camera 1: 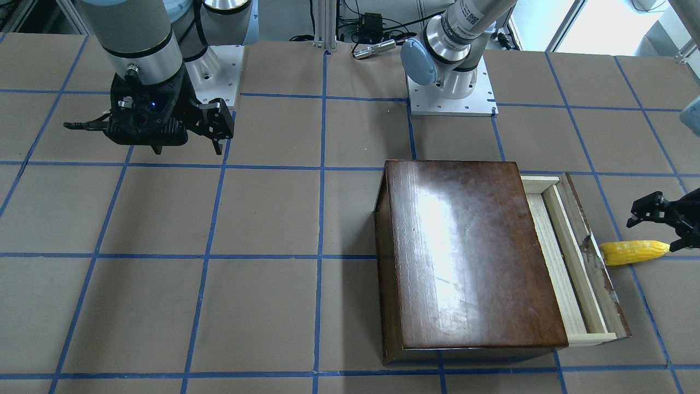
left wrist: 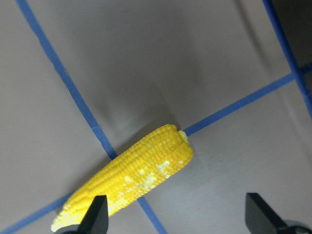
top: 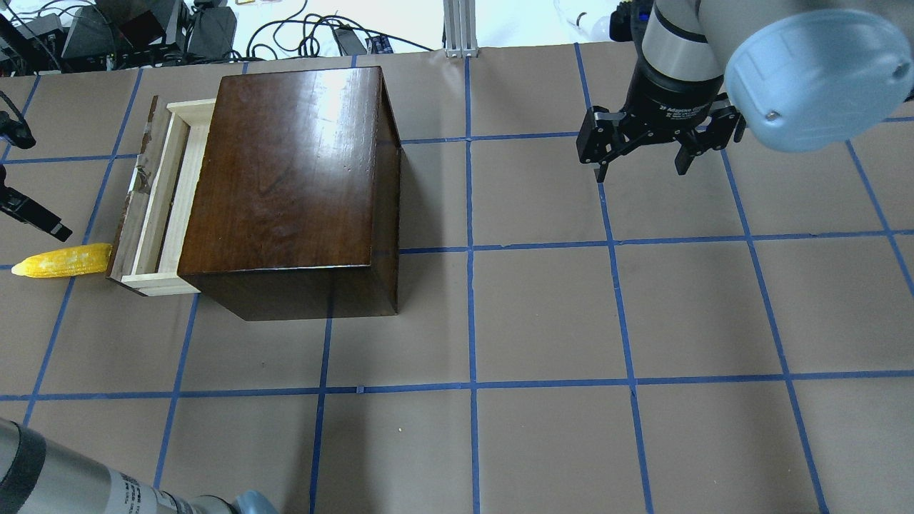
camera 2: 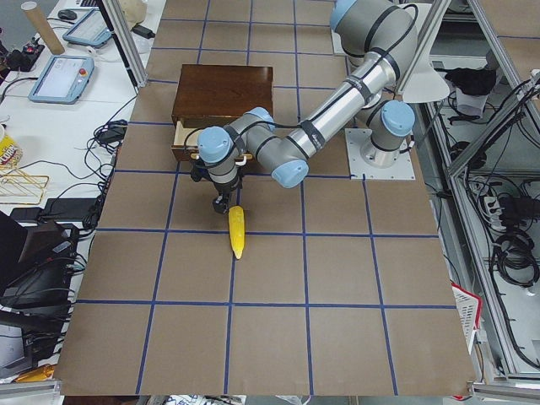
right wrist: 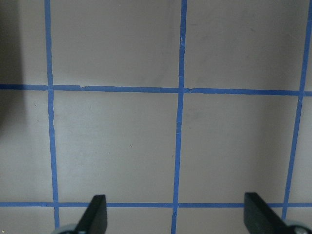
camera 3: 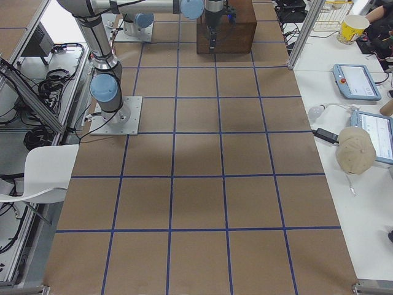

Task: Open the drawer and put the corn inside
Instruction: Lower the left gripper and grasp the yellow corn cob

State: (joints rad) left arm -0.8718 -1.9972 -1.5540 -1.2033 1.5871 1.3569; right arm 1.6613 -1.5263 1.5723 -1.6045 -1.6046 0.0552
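Nearest the left wrist camera, the corn point(left wrist: 141, 170) lies on the table point(top: 543, 314) with its tapered end toward 8 o'clock and its blunt end toward 2 o'clock. The left tool point(left wrist: 179, 214) hangs above it with its fingers spread wide. One fingertip sits over the taper and the other is well off to the side, so nothing is gripped. In the overhead view the cob lies at about 8 o'clock from the box point(top: 285, 178), its blunt end well clear of the dark front panel of the drawer point(top: 153, 200), with bare table between. The drawer stands partly out toward 9 o'clock, showing only a narrow strip of pale wood. Far off, at about 3 o'clock from the box, the right tool point(top: 640, 168) hovers over bare table, also spread and holding nothing. I judge the opening step largely done and the pick-up of the corn to be the step in hand. The next move seems to call for shifting the left tool so the cob's thick middle lies between the fingers, then lowering and pinching. The gap looks tight, so the cob would likely need turning to lie along the drawer, or the drawer drawing out further.
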